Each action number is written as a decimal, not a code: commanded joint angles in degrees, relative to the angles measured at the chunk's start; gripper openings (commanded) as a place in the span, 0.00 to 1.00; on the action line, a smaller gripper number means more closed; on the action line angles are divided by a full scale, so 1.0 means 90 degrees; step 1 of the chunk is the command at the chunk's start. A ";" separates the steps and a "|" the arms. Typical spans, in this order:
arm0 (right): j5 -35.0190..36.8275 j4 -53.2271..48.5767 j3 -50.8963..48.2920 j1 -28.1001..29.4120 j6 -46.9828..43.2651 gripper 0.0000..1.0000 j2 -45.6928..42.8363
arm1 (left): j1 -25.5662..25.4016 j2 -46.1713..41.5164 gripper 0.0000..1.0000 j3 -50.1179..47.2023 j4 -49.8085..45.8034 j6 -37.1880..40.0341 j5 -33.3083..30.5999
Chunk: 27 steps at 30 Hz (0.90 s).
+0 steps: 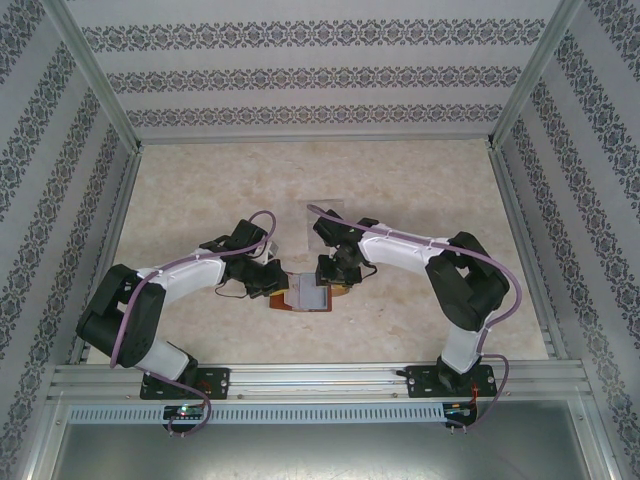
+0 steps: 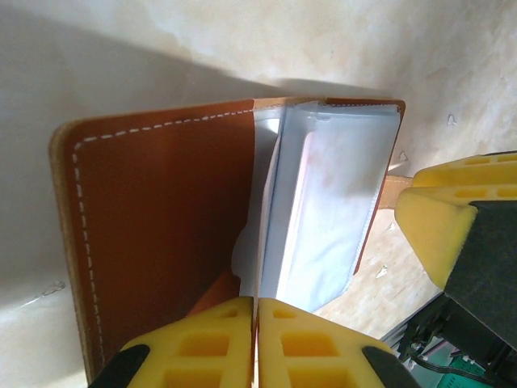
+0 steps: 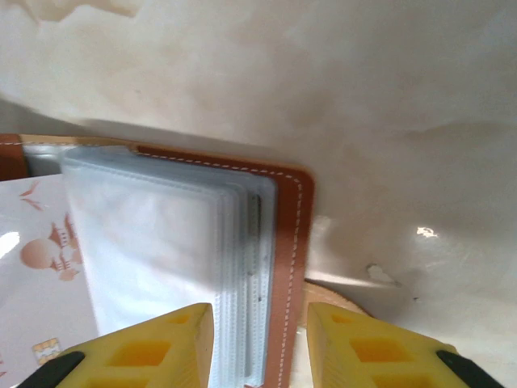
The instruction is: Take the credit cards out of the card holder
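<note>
Holder [image 1: 303, 295] is held open at table [image 1: 200, 200] centre, right gripper [image 3: 260, 319] part-open, over its 3 o'clock flap [image 3: 287, 242], left gripper [image 2: 256, 311] closed tight on a 9 o'clock sleeve [image 2: 323, 210]; next, a card [image 3: 32, 267] must be drawn out.

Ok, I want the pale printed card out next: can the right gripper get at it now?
Probably not: the right gripper straddles the card holder at its stitched edge, not clamping it, and the pale printed card lies off to one side. It would have to move over first.

Open wallet [image 2: 161, 242] lies on the table [image 2: 420, 48], its pale sleeves [image 2: 323, 210] mostly flat; the left gripper [image 2: 256, 339] is pressed together at their near edge.
</note>
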 commanded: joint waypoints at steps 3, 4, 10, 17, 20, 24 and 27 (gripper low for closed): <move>-0.0163 0.0131 0.0080 0.0118 0.0136 0.36 0.0063 | -0.0073 -0.0025 0.08 0.0012 0.0102 0.0076 -0.0019; -0.0156 0.0144 0.0065 0.0116 0.0127 0.36 0.0108 | -0.0075 -0.0033 0.07 0.0017 0.0096 0.0076 -0.0025; -0.0088 0.0163 -0.0057 0.0117 0.0084 0.35 0.0306 | -0.0068 -0.0246 0.05 0.0190 -0.0350 0.0293 -0.0312; 0.0106 0.0106 -0.0121 0.0100 0.0112 0.34 -0.0045 | -0.0065 -0.0635 0.02 0.0748 -0.1251 0.0943 -0.0700; 0.0199 0.0056 -0.0111 0.0041 0.0103 0.34 -0.0298 | -0.0062 -0.0718 0.00 0.0940 -0.1438 0.1380 -0.0651; 0.0385 -0.0125 -0.0106 -0.0101 0.0026 0.33 -0.0639 | -0.0063 -0.0671 0.00 0.1269 -0.1649 0.2097 -0.0693; 0.0463 -0.0173 -0.0205 -0.0295 -0.0014 0.33 -0.0922 | -0.0062 -0.0498 0.00 0.1697 -0.1872 0.2773 -0.0876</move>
